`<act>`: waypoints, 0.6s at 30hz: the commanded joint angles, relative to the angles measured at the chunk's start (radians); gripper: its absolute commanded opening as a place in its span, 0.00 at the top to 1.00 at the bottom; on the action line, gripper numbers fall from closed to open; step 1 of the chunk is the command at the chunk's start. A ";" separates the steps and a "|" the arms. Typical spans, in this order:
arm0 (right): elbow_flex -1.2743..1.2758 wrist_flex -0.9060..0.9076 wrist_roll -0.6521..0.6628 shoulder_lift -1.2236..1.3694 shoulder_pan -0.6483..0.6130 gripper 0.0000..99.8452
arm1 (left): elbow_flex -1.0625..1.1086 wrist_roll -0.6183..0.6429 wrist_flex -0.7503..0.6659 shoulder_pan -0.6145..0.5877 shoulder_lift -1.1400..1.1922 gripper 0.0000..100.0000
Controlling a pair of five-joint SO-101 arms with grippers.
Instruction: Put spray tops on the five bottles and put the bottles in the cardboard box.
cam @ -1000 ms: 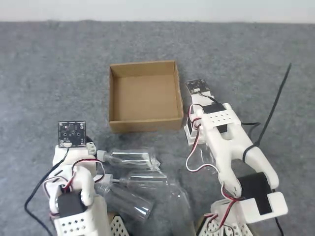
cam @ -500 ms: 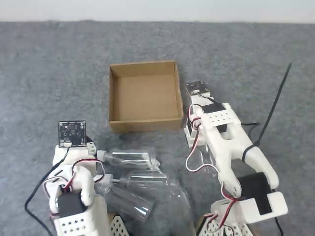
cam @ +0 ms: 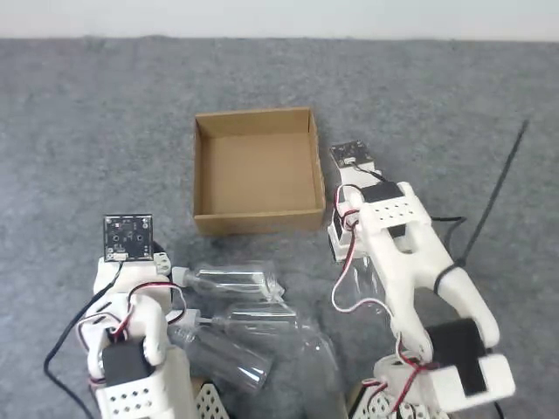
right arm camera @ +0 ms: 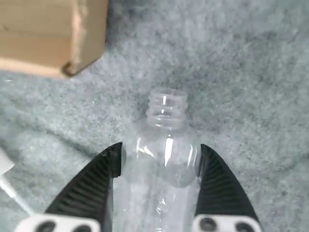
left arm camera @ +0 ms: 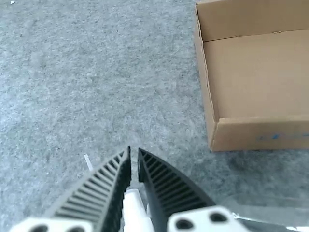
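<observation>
Nearest the arm bases, clear bottles (cam: 236, 281) lie on their sides on the grey carpet (cam: 105, 131), on the near side of the cardboard box (cam: 258, 170). The left gripper (left arm camera: 134, 152) is pinched nearly closed above a white spray top (left arm camera: 133, 210), short of the box's front wall. The right gripper (right arm camera: 160, 146) clasps an uncapped bottle (right arm camera: 165, 116) by its shoulders, just off the box's near right corner.

A grey, coarse-fibred felt mat (cam: 105, 131) is covering the whole tabletop and is stretching away to the far edge, where a pale, plain strip of wall (cam: 279, 17) is running across behind it. The mat's fuzzy, mottled nap is showing close up in both wrist views.
</observation>
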 commanded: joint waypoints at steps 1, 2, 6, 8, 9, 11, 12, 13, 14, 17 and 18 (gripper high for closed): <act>-0.014 0.041 0.012 -0.122 0.004 0.92 | -0.013 -0.011 -0.032 0.002 -0.026 0.98; -0.005 0.041 0.012 -0.140 0.004 0.92 | -0.013 -0.011 -0.032 0.002 -0.026 0.98; 0.026 0.035 0.011 -0.214 0.002 0.92 | -0.013 -0.011 -0.032 0.002 -0.026 0.98; 0.035 0.035 0.009 -0.245 0.002 0.92 | -0.013 -0.011 -0.032 0.002 -0.026 0.98; 0.037 0.035 0.009 -0.257 0.002 0.92 | -0.013 -0.011 -0.032 0.002 -0.026 0.98; 0.037 0.035 0.009 -0.277 -0.008 0.92 | -0.013 -0.011 -0.032 0.002 -0.026 0.98; 0.037 0.035 0.009 -0.283 -0.015 0.92 | -0.013 -0.011 -0.032 0.002 -0.026 0.98; 0.037 0.035 0.011 -0.289 -0.024 0.92 | -0.013 -0.011 -0.032 0.002 -0.026 0.98; 0.037 0.035 0.012 -0.297 -0.035 0.92 | -0.013 -0.011 -0.032 0.000 -0.026 0.98; 0.032 0.036 0.012 -0.317 -0.051 0.92 | -0.013 -0.011 -0.032 0.000 -0.026 0.98; 0.029 0.036 0.012 -0.329 -0.051 0.92 | -0.013 -0.011 -0.032 0.000 -0.026 0.98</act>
